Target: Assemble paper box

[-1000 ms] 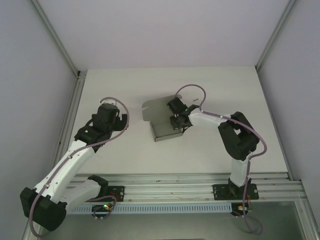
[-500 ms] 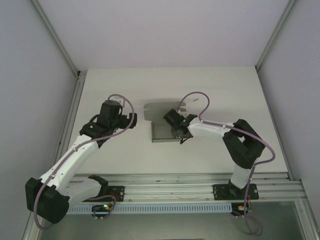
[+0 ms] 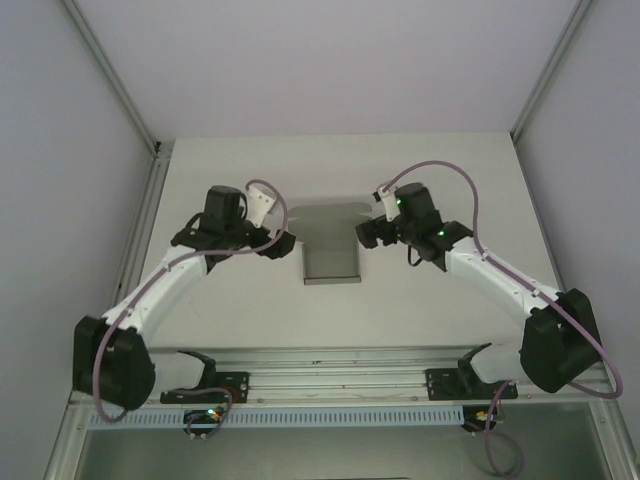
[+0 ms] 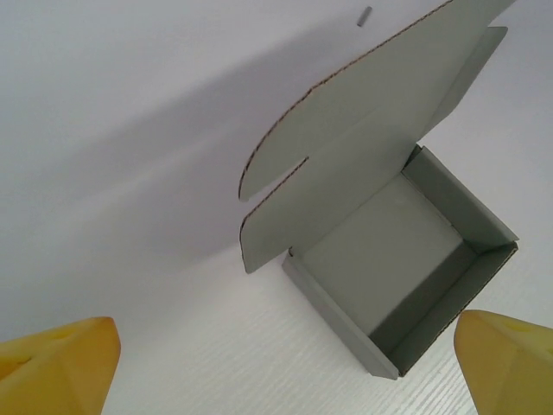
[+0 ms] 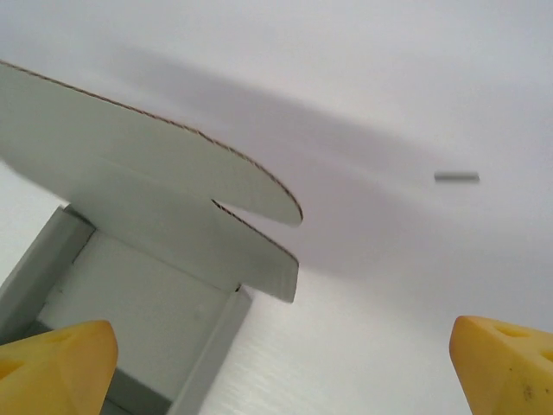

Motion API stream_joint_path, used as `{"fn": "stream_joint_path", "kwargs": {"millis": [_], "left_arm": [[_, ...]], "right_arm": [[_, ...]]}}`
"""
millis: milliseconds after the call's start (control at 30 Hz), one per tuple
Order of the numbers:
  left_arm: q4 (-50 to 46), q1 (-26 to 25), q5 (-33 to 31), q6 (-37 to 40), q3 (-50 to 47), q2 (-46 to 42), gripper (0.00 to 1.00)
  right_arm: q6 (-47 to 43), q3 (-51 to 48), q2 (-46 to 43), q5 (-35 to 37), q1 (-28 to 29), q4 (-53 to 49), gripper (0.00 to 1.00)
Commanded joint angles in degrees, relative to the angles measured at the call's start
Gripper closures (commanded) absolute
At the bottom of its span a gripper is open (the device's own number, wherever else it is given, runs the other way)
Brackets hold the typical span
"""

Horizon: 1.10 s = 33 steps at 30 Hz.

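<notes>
Paper box [image 3: 331, 262] open-lidded, left gripper [image 3: 283, 243] and right gripper [image 3: 365, 233] flanking it, both spread wide, empty

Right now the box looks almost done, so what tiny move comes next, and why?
Probably bring one arm's jaws behind the lid and tip it forward. The paper box has its walls up, its lid stands open at the far side, and both jaws are open and empty.

Paper box [image 3: 330, 265] on table [image 3: 450, 170] (lid [image 3: 325, 215] behind)
</notes>
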Motion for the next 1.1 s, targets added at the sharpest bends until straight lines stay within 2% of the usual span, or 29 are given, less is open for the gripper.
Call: {"fn": "stream_joint_path", "kwargs": {"millis": [0, 100, 300, 433, 567, 700, 767, 1000, 1067], "left_arm": [[-2.26, 1.47, 9.99, 8.67, 5.07, 3.50, 0.03], [-4.13, 1.48, 10.10, 14.07, 7.36, 7.20, 0.07], [-13.22, 1.32, 10.42, 20.15, 15.66, 16.44, 0.16], [-17.64, 1.22, 9.43, 21.13, 21.70, 22.63, 0.30], [-23.34, 0.97, 11.55, 22.83, 26.51, 26.50, 0.50], [-23.10, 0.29, 10.56, 23.34, 26.44, 27.05, 0.63], [-22.38, 0.07, 10.20, 22.98, 26.36, 27.10, 0.70], [-21.65, -0.61, 9.72, 22.51, 26.40, 27.25, 0.77], [-21.66, -0.82, 9.68, 22.59, 26.36, 27.18, 0.80]], "right_arm": [[-16.70, 4.37, 2.04, -18.85, -3.65, -0.05, 0.01], [-22.41, 10.40, 6.95, -25.42, -5.34, -6.38, 0.03], [-25.70, 19.32, 16.22, -26.12, -6.15, -12.69, 0.09], [-26.75, 24.45, 21.78, -27.27, -7.13, -17.10, 0.15], [-28.74, 28.12, 25.27, -29.24, -7.31, -23.80, 0.33], [-29.09, 27.38, 25.55, -28.38, -7.35, -24.52, 0.61], [-28.84, 27.55, 25.79, -28.06, -7.31, -24.94, 0.66], [-29.36, 28.04, 26.35, -29.47, -7.29, -26.99, 0.76], [-29.52, 28.22, 26.19, -29.66, -7.33, -27.27, 0.82]]}}
